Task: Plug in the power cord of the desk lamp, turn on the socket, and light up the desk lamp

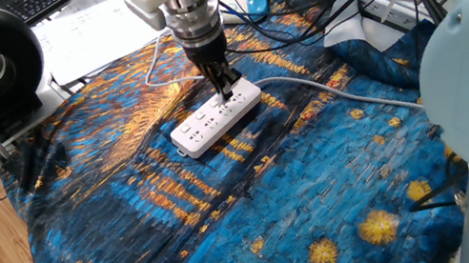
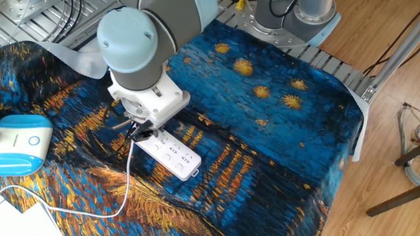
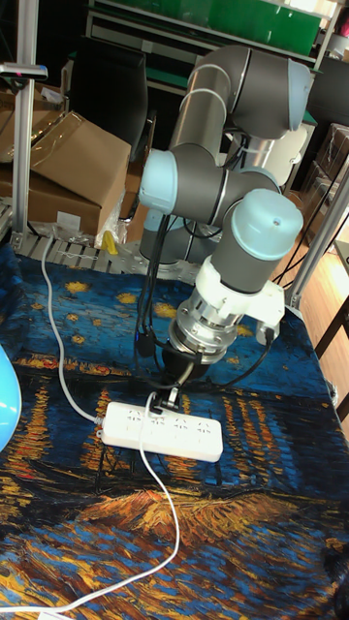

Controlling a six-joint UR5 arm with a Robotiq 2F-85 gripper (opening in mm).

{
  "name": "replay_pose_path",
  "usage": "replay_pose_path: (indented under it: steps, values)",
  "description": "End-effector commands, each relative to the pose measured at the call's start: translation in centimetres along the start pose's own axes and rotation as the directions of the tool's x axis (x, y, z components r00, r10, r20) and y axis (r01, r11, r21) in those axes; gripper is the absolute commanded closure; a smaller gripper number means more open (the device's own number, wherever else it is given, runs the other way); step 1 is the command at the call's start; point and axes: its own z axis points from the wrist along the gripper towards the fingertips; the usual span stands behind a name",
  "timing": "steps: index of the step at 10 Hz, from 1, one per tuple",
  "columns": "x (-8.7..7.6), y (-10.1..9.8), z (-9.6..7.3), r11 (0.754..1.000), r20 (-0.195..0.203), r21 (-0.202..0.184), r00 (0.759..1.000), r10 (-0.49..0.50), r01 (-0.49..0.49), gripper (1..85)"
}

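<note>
- One fixed view: the gripper [image 1: 225, 88] stands tilted over the socket [image 1: 216, 118], its dark fingers closed on something small at the outlets near the end where the thick grey cable leaves the socket; I judge this to be the plug being seated. Push straight down along the pins, since a tilt may jam them or slide the socket on the soft cloth
- The other fixed view: the power cord [image 2: 128, 172] leaves the gripper [image 2: 138, 134] at the socket [image 2: 168, 151] end nearest the desk lamp [image 2: 23, 143], trailing beside the socket toward the lamp. Keep that slack loose so it does not drag the plug sideways
- Tall fixed view: the cord [image 3: 163, 489] rises over the socket [image 3: 161, 431] to the fingertips of the gripper [image 3: 167, 400], clenched on the plug; whether it is fully home I cannot tell. Let go only once it sits flush
</note>
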Motion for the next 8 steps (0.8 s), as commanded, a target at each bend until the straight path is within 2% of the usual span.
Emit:
replay_pose_path:
  steps: [1, 2, 5, 6, 7, 8]
  values:
    - [1.4, -0.2, -0.3, 0.997, -0.032, -0.018, 0.997, -0.075, 0.074, 84.3]
    - [2.1, -0.3, -0.3, 0.993, -0.062, -0.016, 0.991, -0.119, 0.118, 84.3]
    - [1.5, 0.2, -0.4, 0.999, -0.051, -0.022, 0.998, -0.045, 0.044, 84.3]
    - [0.9, 0.8, -0.7, 0.999, -0.042, -0.032, 0.999, -0.024, 0.022, 84.3]
    - [1.8, 0.4, -0.7, 1.000, -0.088, -0.012, 0.996, -0.003, 0.002, 84.3]
    - [2.0, 0.4, -0.6, 1.000, -0.107, -0.006, 0.994, 0.011, -0.012, 84.3]
